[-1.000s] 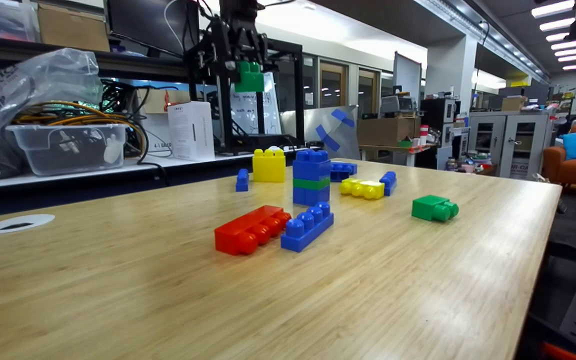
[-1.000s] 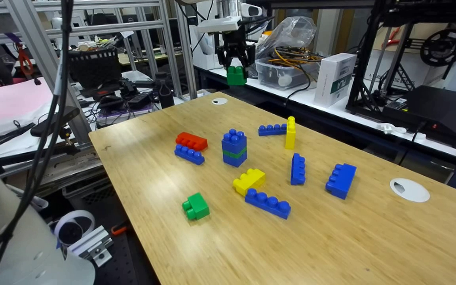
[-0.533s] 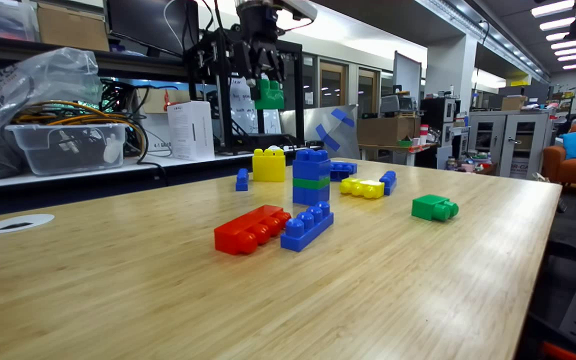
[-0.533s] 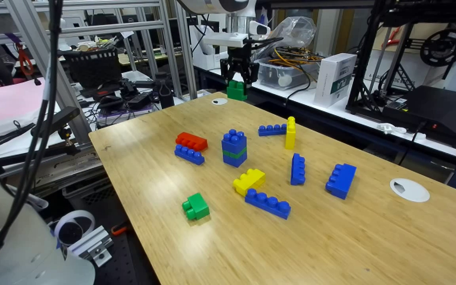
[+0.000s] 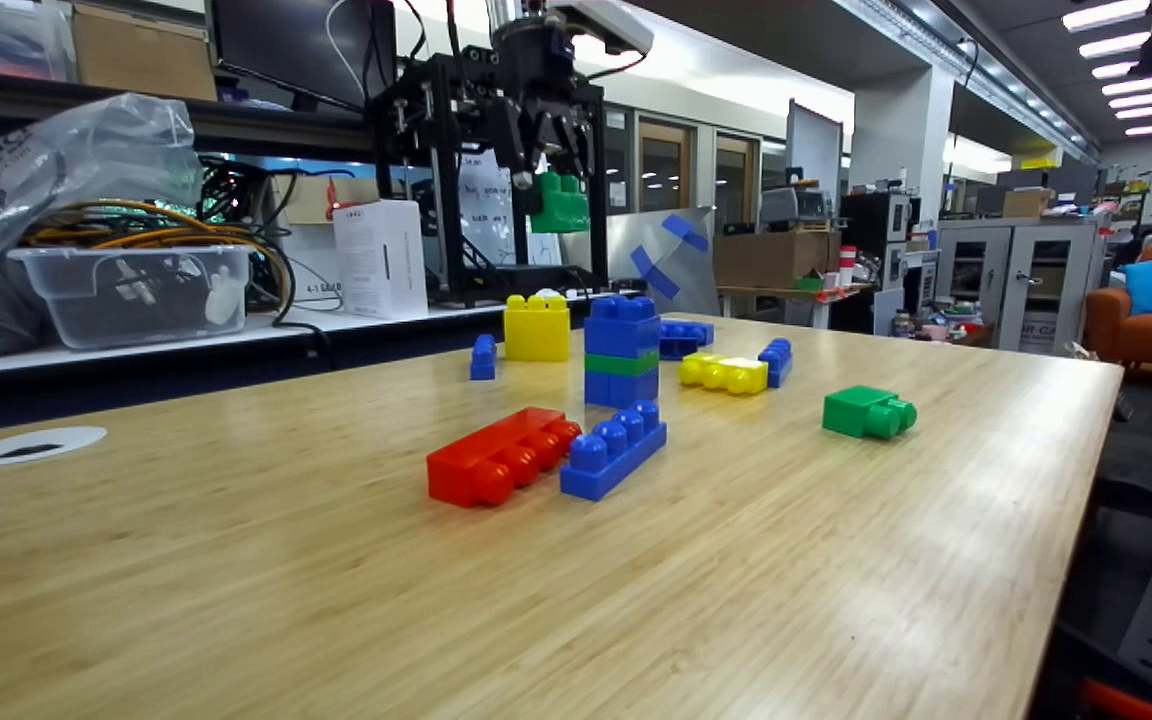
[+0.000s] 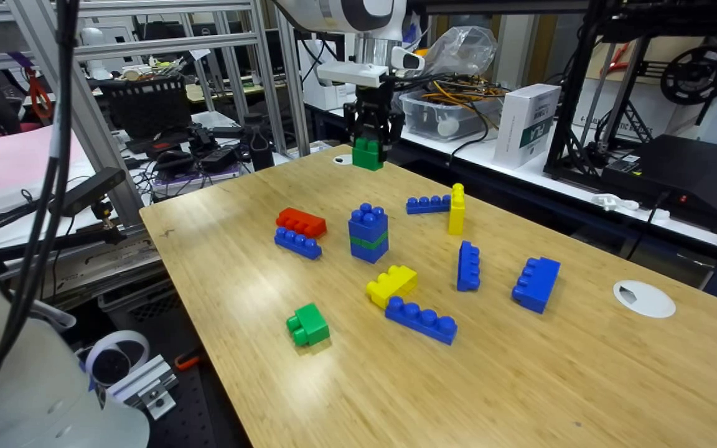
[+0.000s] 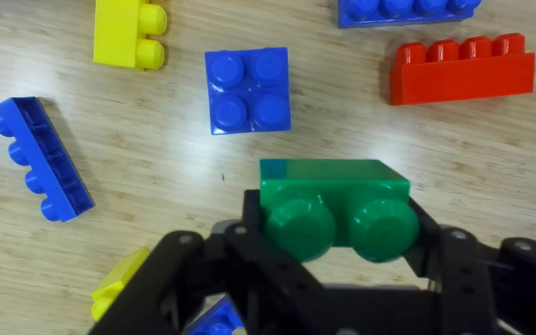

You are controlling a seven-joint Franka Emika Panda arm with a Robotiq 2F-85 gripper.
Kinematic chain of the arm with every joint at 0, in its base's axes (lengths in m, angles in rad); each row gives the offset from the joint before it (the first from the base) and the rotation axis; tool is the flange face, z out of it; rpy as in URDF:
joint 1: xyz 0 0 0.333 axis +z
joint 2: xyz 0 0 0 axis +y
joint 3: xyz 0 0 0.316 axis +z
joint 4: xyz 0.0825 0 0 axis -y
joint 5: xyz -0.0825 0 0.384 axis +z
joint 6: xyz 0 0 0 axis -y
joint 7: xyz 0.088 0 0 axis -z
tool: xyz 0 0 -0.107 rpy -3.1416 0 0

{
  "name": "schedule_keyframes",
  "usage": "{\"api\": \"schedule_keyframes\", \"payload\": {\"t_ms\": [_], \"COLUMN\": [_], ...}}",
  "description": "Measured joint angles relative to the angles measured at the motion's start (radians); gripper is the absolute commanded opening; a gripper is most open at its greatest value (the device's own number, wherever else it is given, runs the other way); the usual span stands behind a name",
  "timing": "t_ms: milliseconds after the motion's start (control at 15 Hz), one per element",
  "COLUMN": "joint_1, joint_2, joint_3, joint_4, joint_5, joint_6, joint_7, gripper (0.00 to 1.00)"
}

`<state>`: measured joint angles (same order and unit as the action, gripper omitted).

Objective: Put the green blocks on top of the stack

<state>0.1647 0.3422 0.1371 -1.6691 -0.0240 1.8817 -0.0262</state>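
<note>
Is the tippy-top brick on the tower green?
No, in an exterior view a blue brick tops the stack, with a green layer beneath it.

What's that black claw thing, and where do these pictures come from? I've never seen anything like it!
It's the gripper, or hand, of a robot arm. Two cameras stand outside the robot and look at the table from different places; one more picture comes from the wrist, looking down. The gripper is squeezing one green block, holding it above the table. On the table are a loose green block, a red brick, two yellow bricks and several blue bricks, with the stack, a blue and green tower, among them.
</note>
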Motion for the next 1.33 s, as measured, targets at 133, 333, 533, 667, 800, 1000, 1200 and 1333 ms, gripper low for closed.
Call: {"api": "schedule_keyframes", "payload": {"t_ms": [133,333,533,667,800,1000,1200,1333], "joint_1": [0.0,0.0,0.0,-0.001,-0.006,-0.019,-0.028,-0.03], "joint_2": [0.0,0.0,0.0,-0.001,-0.008,-0.031,-0.064,-0.086], "joint_3": [0.0,0.0,0.0,-0.001,-0.006,-0.013,-0.014,-0.014], "joint_4": [-0.001,-0.002,-0.001,-0.001,-0.007,-0.037,-0.087,-0.13], "joint_5": [0.0,0.0,0.0,0.0,0.0,0.0,0.0,0.0], "joint_6": [0.001,0.002,0.001,0.002,0.002,0.006,0.031,0.065], "joint_7": [0.0,0.0,0.0,0.0,-0.004,-0.02,-0.051,-0.072], "gripper": [0.7,0.45,0.45,0.45,0.45,0.45,0.45,0.45]}}
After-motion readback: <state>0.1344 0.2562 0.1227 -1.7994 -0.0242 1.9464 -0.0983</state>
